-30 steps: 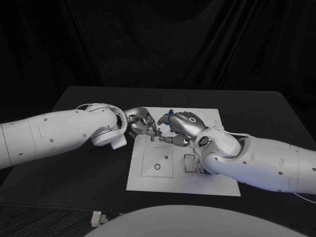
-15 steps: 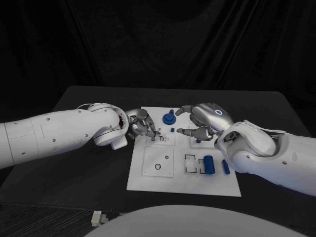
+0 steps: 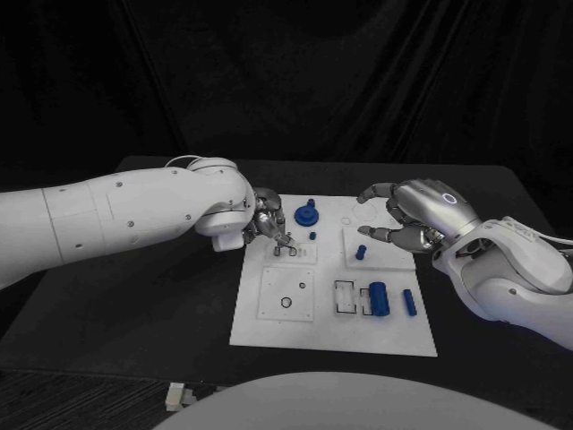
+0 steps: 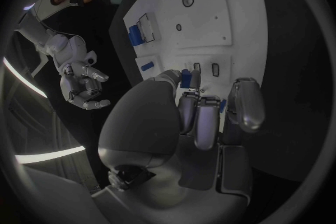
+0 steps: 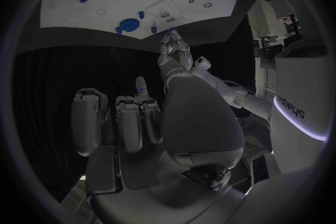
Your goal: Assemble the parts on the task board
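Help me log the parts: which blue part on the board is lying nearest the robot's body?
The thin blue bar at the board's near right; the thicker cylinder beside it reaches less far forward.

One task board (image 3: 271,322), two hands, and six visible blue parts (image 3: 377,297).

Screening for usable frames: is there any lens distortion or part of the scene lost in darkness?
Head view: no bending, task board well lit, backdrop black. Left wrist view: fisheye bows the board's edges, left hand looms large. Right wrist view: same bowing, right hand dim.
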Available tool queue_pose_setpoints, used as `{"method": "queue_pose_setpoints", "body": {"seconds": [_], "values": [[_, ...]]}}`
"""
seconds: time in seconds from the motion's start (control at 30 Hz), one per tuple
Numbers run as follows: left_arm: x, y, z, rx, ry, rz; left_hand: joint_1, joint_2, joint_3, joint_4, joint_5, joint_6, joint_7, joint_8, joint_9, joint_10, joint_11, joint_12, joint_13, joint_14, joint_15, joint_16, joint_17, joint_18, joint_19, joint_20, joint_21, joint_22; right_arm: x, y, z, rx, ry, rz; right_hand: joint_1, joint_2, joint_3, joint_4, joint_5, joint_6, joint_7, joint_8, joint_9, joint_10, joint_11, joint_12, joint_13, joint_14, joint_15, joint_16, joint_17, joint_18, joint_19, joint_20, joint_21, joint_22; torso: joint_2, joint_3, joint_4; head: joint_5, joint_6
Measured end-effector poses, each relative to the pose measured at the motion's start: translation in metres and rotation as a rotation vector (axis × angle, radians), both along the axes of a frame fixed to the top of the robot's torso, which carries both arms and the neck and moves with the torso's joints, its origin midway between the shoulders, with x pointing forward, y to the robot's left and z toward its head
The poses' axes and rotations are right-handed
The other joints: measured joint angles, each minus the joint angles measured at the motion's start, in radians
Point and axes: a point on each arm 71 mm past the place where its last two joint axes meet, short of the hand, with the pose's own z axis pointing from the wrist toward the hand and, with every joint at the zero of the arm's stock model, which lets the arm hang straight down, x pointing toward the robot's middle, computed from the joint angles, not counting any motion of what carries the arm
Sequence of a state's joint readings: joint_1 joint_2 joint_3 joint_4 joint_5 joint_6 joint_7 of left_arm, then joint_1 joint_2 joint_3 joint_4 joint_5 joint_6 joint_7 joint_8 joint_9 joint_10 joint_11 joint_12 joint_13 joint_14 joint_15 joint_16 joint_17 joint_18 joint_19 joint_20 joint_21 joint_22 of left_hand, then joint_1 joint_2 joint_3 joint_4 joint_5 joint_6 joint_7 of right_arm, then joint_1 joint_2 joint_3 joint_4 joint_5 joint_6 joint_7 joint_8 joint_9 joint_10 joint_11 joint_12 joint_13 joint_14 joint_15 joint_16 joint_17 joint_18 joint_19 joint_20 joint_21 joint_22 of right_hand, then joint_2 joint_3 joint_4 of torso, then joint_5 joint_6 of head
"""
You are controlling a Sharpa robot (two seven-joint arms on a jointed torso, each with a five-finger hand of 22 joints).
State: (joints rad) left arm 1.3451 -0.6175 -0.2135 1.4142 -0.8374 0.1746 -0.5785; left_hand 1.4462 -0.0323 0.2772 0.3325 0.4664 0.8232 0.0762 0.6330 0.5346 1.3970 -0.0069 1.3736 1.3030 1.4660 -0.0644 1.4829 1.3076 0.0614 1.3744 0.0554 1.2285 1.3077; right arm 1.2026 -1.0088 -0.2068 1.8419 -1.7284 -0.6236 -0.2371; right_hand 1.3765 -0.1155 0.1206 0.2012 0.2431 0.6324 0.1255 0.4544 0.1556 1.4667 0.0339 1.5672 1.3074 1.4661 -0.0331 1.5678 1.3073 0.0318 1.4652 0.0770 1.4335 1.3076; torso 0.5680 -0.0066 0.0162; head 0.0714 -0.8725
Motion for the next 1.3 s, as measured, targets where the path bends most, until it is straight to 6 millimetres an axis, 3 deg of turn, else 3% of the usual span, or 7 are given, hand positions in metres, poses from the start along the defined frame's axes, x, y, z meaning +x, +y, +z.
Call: {"method": "queue_pose_setpoints", "body": {"seconds": [0.43, 0.47, 0.6, 0.63, 0.8, 0.93, 1.3], "values": [[0.015, -0.037, 0.005, 0.158, 0.084, -0.107, -0.12, -0.01, 0.046, -0.021, 0.013, -0.005, -0.005, 0.014, 0.036, 0.008, 0.0, 0.02, 0.005, 0.001, 0.006, 0.0, 0.0, 0.0, 0.007, -0.002, 0.006, 0.0, -0.006, -0.007, -0.005, -0.004, 0.019, -0.017, 0.0, 0.0, -0.01, 0.022, -0.008, 0.027, -0.002, 0.018, 0.003, 0.0, 0.0, 0.0, 0.0, 0.0, 0.0, 0.0, 0.0, 0.0, 0.0, 0.0, -0.002, 0.0, 0.0, 0.001, -0.0006, -0.003, 0.0], [0.014, -0.039, 0.005, 0.162, 0.087, -0.114, -0.131, -0.012, 0.07, -0.046, 0.017, -0.005, -0.005, 0.015, 0.036, 0.011, -0.003, 0.02, 0.005, 0.001, 0.006, 0.004, 0.0, 0.0, 0.012, -0.003, 0.006, 0.0, -0.006, -0.007, -0.005, -0.004, 0.021, -0.017, 0.0, 0.0, -0.01, 0.022, -0.008, 0.027, -0.002, 0.018, 0.003, 0.0, 0.0, 0.0, 0.0, 0.0, 0.0, 0.0, 0.0, 0.0, 0.0, 0.0, -0.002, 0.0, 0.0, 0.0011, -0.0005, -0.003, 0.0], [0.013, -0.049, 0.005, 0.174, 0.096, -0.139, -0.159, -0.012, 0.071, -0.047, 0.033, 0.003, 0.002, 0.013, 0.041, 0.02, -0.006, 0.029, 0.005, 0.001, 0.006, 0.008, 0.0, 0.0, 0.018, -0.007, 0.021, 0.0, -0.008, -0.007, -0.008, -0.003, 0.03, -0.018, 0.0, 0.0, -0.01, 0.022, -0.008, 0.027, -0.002, 0.018, 0.003, 0.0, 0.0, 0.0, 0.0, 0.0, 0.0, 0.0, 0.0, 0.0, 0.0, 0.0, -0.002, 0.0, 0.001, 0.0011, -0.0004, 0.003, 0.0], [0.013, -0.051, 0.005, 0.176, 0.098, -0.144, -0.168, -0.012, 0.106, -0.083, 0.033, 0.003, 0.002, 0.009, 0.042, 0.02, -0.006, 0.029, 0.005, 0.001, 0.006, 0.008, 0.0, 0.0, 0.018, -0.007, 0.022, 0.0, -0.008, -0.007, -0.009, -0.003, 0.032, -0.018, 0.0, 0.0, -0.01, 0.022, -0.008, 0.027, -0.002, 0.018, 0.003, 0.0, 0.0, 0.0, 0.0, 0.0, 0.0, 0.0, 0.0, 0.0, 0.0, 0.0, -0.002, 0.0, 0.001, 0.0011, -0.0004, 0.004, 0.0], [0.014, -0.054, 0.005, 0.184, 0.1, -0.147, -0.199, -0.012, 0.114, -0.104, 0.058, 0.008, 0.008, 0.006, 0.054, 0.036, -0.012, 0.044, 0.005, -0.001, 0.003, 0.015, 0.0, 0.0, 0.033, -0.014, 0.034, 0.0, -0.009, -0.008, -0.012, -0.002, 0.042, -0.021, 0.0, 0.0, -0.007, 0.025, -0.008, 0.027, -0.002, 0.018, 0.003, 0.0, 0.0, 0.0, 0.0, 0.0, 0.0, 0.0, 0.0, 0.0, 0.0, 0.0, -0.002, 0.0, 0.001, 0.0005, 0.0004, 0.005, 0.0], [0.017, -0.053, 0.005, 0.189, 0.099, -0.138, -0.21, -0.012, 0.131, -0.125, 0.059, 0.01, 0.009, 0.006, 0.059, 0.039, -0.014, 0.044, 0.005, 0.001, -0.002, 0.015, 0.0, 0.0, 0.033, -0.015, 0.037, 0.0, -0.01, -0.009, -0.014, -0.001, 0.049, -0.024, 0.0, 0.0, -0.007, 0.025, -0.008, 0.027, -0.002, 0.018, 0.003, 0.0, 0.0, 0.0, 0.0, 0.0, 0.0, 0.0, 0.0, 0.0, 0.0, 0.0, -0.002, 0.0, 0.001, 0.0004, 0.0009, 0.003, 0.0], [0.018, -0.053, 0.001, 0.19, 0.097, -0.123, -0.219, -0.01, 0.131, -0.134, 0.059, 0.012, 0.011, 0.002, 0.064, 0.043, -0.011, 0.048, 0.005, 0.001, -0.002, 0.019, 0.0, 0.0, 0.04, -0.014, 0.041, 0.0, -0.01, -0.011, -0.017, 0.002, 0.064, -0.035, 0.004, 0.004, -0.007, 0.025, -0.008, 0.027, -0.002, 0.018, 0.003, 0.0, 0.0, 0.0, 0.001, 0.0, 0.0, 0.0, 0.0, 0.0, 0.0, 0.0, -0.006, 0.001, 0.001, 0.0003, 0.0005, 0.011, 0.0]]}}
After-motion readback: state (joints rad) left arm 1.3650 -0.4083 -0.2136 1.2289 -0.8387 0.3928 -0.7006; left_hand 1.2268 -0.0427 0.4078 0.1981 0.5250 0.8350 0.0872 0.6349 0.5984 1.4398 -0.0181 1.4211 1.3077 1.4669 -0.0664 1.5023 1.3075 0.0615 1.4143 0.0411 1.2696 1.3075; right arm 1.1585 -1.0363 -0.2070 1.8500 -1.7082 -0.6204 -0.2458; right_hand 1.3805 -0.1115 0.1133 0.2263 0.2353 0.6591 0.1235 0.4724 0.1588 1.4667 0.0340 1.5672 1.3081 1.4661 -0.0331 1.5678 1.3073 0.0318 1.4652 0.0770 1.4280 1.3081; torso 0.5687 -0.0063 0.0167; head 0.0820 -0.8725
